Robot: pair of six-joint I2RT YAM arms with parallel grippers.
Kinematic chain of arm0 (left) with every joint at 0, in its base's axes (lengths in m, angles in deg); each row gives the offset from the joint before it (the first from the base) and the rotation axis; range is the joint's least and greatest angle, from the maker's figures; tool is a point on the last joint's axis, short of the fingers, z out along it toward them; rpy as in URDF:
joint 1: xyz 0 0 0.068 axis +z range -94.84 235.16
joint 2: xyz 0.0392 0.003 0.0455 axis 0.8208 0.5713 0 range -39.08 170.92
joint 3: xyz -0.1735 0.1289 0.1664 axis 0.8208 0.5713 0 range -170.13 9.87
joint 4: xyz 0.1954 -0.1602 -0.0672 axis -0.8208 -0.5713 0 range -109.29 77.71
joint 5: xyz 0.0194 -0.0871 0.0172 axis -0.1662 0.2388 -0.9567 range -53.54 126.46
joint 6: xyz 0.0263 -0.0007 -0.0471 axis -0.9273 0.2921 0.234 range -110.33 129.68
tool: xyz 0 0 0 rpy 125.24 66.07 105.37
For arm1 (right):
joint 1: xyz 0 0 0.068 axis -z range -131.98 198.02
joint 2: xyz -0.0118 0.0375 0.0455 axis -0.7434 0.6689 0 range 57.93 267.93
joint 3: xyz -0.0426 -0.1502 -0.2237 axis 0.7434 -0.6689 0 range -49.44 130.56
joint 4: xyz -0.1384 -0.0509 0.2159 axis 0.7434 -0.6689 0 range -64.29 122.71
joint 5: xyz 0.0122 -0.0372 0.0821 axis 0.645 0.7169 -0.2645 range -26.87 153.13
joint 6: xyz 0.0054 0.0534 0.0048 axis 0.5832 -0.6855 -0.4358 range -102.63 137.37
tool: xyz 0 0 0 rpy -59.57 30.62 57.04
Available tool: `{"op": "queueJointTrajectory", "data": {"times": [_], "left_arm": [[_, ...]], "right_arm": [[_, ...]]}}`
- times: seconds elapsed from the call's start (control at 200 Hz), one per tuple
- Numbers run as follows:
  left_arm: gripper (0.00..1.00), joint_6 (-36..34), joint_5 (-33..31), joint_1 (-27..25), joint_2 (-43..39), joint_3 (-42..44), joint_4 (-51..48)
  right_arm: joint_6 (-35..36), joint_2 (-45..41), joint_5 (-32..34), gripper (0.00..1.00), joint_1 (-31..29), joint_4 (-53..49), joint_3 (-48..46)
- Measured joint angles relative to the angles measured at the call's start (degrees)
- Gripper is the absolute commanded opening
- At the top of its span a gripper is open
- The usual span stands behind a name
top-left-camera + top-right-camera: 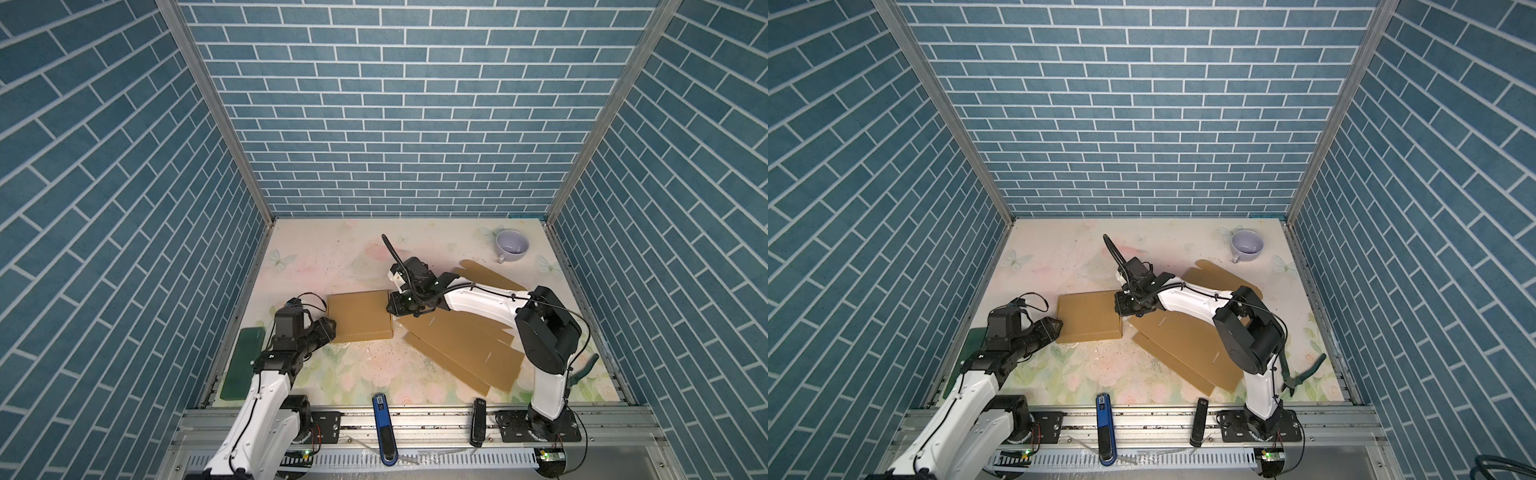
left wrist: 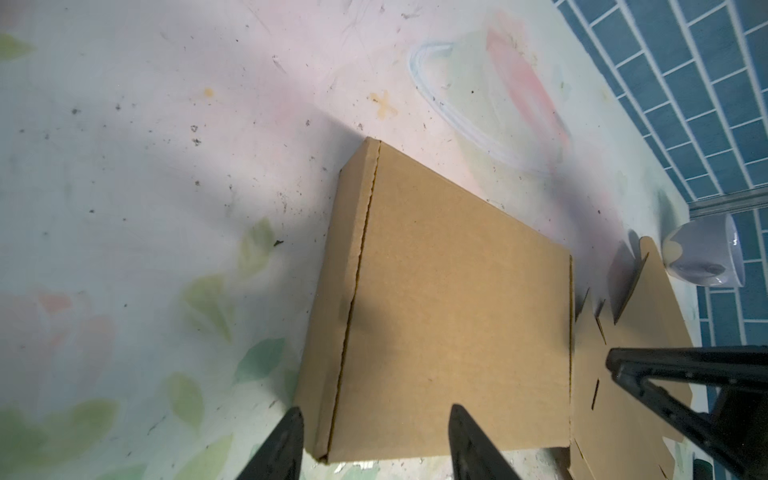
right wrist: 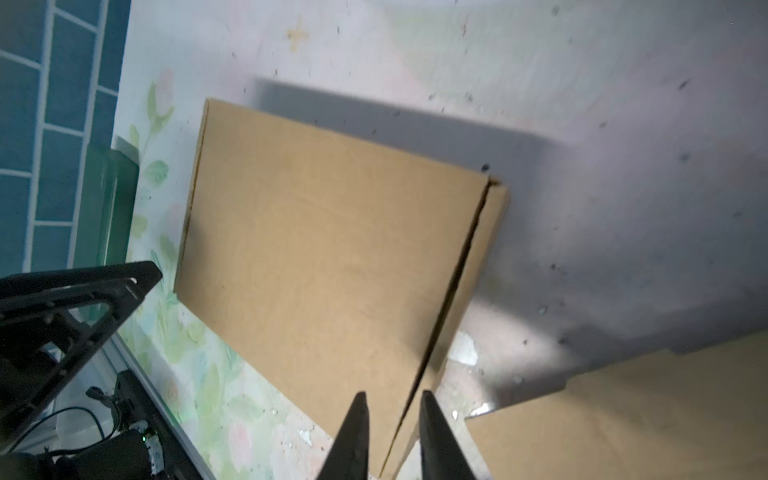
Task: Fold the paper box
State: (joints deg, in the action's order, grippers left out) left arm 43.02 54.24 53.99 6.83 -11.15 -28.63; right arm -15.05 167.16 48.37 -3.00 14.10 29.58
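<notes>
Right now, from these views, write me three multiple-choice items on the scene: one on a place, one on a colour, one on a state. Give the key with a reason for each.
1. Where does the mug stand on the table?
A. In the far right corner
B. At the middle of the left edge
C. At the near edge, between the arms

2. What colour is the flat slab at the table's left edge?
A. Red
B. Dark green
C. Yellow

3. In what state is the cardboard box in the middle?
A. An unfolded flat sheet
B. Open, lid standing up
C. Folded, lid down

Key:
1 A, since both top views show it by the back wall on the right.
2 B, since it shows dark green in a top view.
3 C, since both wrist views show the lid lying flat over the walls.
</notes>
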Motion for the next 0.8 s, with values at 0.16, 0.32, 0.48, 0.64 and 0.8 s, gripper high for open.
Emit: {"op": "queueJointTrajectory", "data": {"times": [0.16,0.32,0.48,0.64,0.8], "left_arm": [[0.61,-1.09,0.83,-0.44,4.96,-7.87,-2.27],[0.64,-2.67,-0.15,-1.9,9.33,-11.8,-6.27],[0.65,-3.67,-0.61,-2.25,13.73,-11.87,-8.5],[0.65,-4.57,-0.85,-2.51,18.53,-11.98,-8.35],[0.65,-4.96,-1.66,-2.6,21.27,-12.46,-7.82]], "right_arm": [[1.03,-0.04,0.37,0.35,0.87,-3.67,4.59],[-0.42,-0.07,0.02,0.43,0.76,-6.03,5.18],[-2.64,0.02,-0.13,0.5,0.72,-6.43,5.07],[-3.8,1.55,-0.98,0.51,0.68,-5.09,5.07],[-4.85,4.79,-1.99,0.51,0.79,-4.24,5.09]]}}
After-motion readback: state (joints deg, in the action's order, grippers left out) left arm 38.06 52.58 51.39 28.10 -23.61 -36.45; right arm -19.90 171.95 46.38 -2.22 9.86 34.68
